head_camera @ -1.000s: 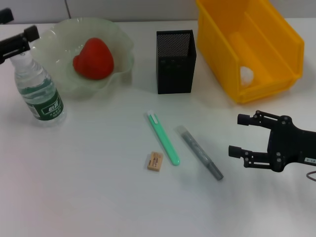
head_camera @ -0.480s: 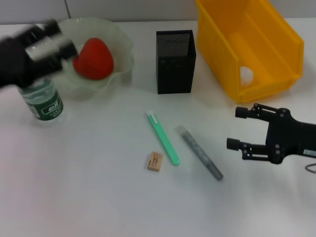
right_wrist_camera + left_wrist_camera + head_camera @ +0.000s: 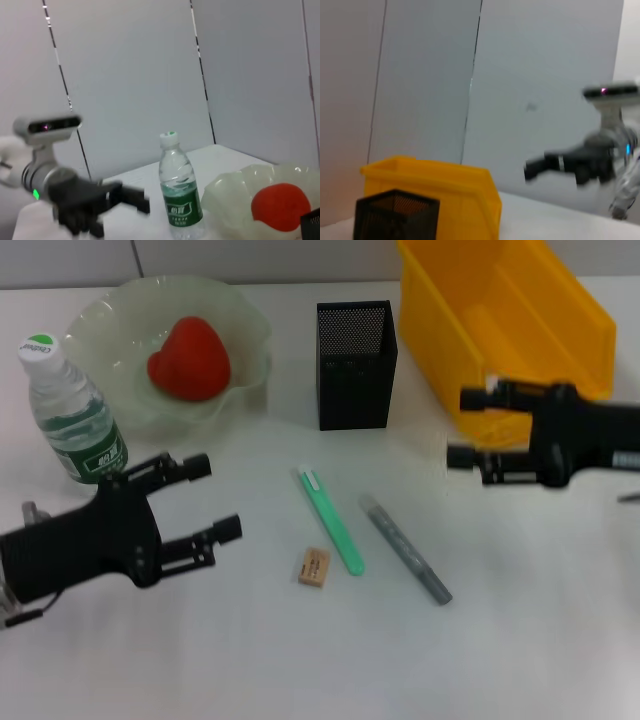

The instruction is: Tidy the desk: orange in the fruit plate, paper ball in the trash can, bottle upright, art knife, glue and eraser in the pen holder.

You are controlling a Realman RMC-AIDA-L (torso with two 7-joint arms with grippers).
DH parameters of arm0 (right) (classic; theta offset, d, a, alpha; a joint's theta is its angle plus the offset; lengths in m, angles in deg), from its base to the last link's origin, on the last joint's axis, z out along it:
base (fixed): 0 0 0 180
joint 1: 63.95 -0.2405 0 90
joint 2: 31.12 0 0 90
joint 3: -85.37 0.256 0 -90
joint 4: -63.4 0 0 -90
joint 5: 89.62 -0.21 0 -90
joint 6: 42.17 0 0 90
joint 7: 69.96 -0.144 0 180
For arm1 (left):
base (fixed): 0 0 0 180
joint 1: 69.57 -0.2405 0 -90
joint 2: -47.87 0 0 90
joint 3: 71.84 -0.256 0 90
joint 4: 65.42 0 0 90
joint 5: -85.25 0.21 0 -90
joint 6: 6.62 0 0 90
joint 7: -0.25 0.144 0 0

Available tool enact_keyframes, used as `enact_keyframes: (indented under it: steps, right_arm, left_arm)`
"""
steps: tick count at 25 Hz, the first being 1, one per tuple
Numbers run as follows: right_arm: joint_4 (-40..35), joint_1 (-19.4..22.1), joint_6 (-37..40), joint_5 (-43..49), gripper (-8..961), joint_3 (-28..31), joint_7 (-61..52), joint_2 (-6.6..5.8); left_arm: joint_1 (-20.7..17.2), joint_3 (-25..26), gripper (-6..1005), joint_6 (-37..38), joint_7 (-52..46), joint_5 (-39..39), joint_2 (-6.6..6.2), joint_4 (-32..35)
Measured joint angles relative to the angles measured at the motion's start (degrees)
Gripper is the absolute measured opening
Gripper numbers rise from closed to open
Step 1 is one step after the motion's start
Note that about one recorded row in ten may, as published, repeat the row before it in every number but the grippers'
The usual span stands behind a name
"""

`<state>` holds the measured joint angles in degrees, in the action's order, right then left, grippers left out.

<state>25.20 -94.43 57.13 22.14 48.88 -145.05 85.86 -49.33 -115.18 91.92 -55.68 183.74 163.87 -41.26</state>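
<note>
Bottle [image 3: 72, 410] upright at 10 o'clock; knife [image 3: 331, 519], glue [image 3: 406, 548] and eraser [image 3: 314, 567] lie mid-bench, below the holder [image 3: 356, 365]. We see both hands, left [image 3: 205, 502] and right [image 3: 464, 429], open and empty. Risk: the left hand's fingers could nudge the eraser aside.

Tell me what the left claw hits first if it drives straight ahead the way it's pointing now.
Probably the green art knife: the open left claw points across the desk toward it. The eraser lies just off that line. Height is unclear; it may pass above.
</note>
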Motion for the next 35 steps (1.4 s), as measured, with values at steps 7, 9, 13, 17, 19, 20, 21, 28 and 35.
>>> enact_keyframes:
  steps: [7,9,13,17,19,20,21,28,35]
  right_arm:
    - [-9.60,-7.85,-0.78,1.90,816,-7.72,-19.22,-0.76]
    - [-11.81,-10.45,-1.76,3.59,816,-11.02,-23.88,-0.91]
    - [-14.01,-16.10,-5.26,9.05,816,-17.13,-32.47,-0.92]
    - [-13.92,-21.34,-9.37,15.48,816,-23.02,-38.74,-0.20]
    - [-13.67,-23.15,-11.53,18.86,816,-25.15,-41.40,0.52]
    - [-13.52,-24.00,-12.60,20.75,816,-25.99,-42.74,1.02]
    - [-13.34,-24.59,-13.41,22.27,816,-26.66,-43.77,1.44]
    - [-6.77,-29.19,-20.48,25.52,816,-36.40,-50.75,2.48]
    - [-3.01,-30.31,-26.38,23.81,816,-44.55,-54.42,2.90]
  left_arm:
    - [-2.56,-0.06,806,-6.00,6.02,1.28,1.35,-2.64]
    - [-2.74,-0.18,806,-6.35,6.17,1.33,1.43,-2.98]
    - [-2.85,-0.44,806,-6.36,6.69,1.35,1.39,-3.35]
    - [-2.95,-0.52,806,-6.27,6.79,1.35,1.42,-3.50]
    - [-2.94,-0.58,806,-6.25,6.79,1.36,1.43,-3.52]
    - [-2.90,-0.59,806,-6.25,6.73,1.36,1.44,-3.54]
    - [-2.86,-0.60,806,-6.24,6.64,1.36,1.44,-3.57]
    - [-2.67,-0.61,806,-6.10,6.21,1.36,1.42,-3.69]
    - [-2.46,-0.61,806,-6.24,6.11,2.10,1.39,-3.91]
